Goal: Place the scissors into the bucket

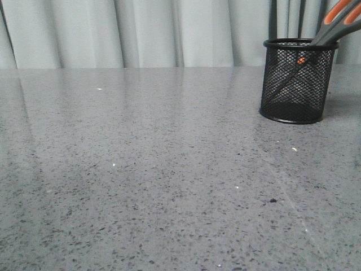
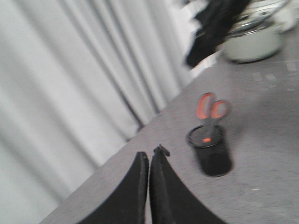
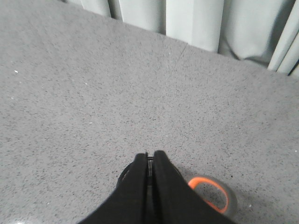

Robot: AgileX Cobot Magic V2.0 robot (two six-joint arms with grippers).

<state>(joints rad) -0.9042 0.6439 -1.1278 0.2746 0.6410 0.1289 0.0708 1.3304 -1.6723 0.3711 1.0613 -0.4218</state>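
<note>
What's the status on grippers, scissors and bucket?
Left gripper and right gripper shut, empty. Scissors standing in bucket, handles up. Nothing in the way.

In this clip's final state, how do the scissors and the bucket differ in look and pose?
The bucket is black wire mesh; the scissors have grey handles lined in orange. The bucket stands upright on the table; the scissors lean inside it, blades down. The scissors are longer, so their handles stick out above the bucket's rim. Neither is held by a gripper.
</note>
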